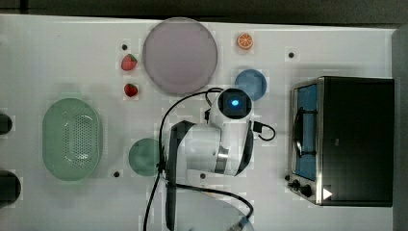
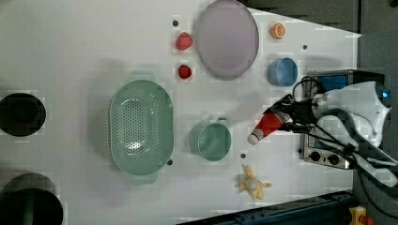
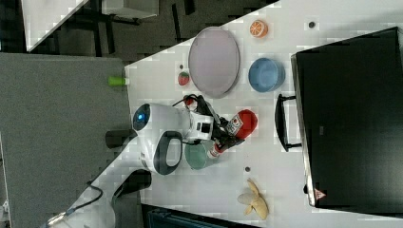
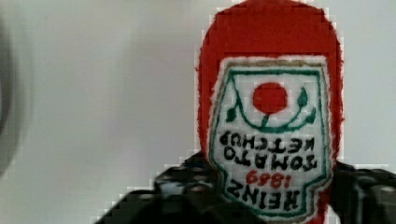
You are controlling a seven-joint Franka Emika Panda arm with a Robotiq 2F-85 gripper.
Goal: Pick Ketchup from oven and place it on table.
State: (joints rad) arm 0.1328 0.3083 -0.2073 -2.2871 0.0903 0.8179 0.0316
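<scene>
My gripper (image 2: pixel 287 117) is shut on the ketchup (image 2: pixel 265 125), a red bottle with a white cap and a red-white label. The bottle hangs tilted over the white table (image 2: pixel 70 51), cap end lowest, just in front of the oven (image 2: pixel 328 154). In the right view the ketchup (image 3: pixel 241 123) sits between the gripper (image 3: pixel 223 132) and the oven (image 3: pixel 351 118). The wrist view shows the ketchup label (image 4: pixel 271 140) upside down, with dark fingers (image 4: pixel 187 191) on either side of it. In the top view the arm covers the bottle, and the black oven (image 1: pixel 356 139) stands at the top view's right.
A teal cup (image 2: pixel 213 140) stands close to the bottle's cap. A green colander (image 2: pixel 141 129), a purple plate (image 2: pixel 227 38), a blue bowl (image 2: pixel 282 71), two strawberries (image 2: pixel 183 41), an orange slice (image 2: pixel 278 31) and a banana (image 2: pixel 252 183) lie around. Bare tabletop lies at the left view's upper left.
</scene>
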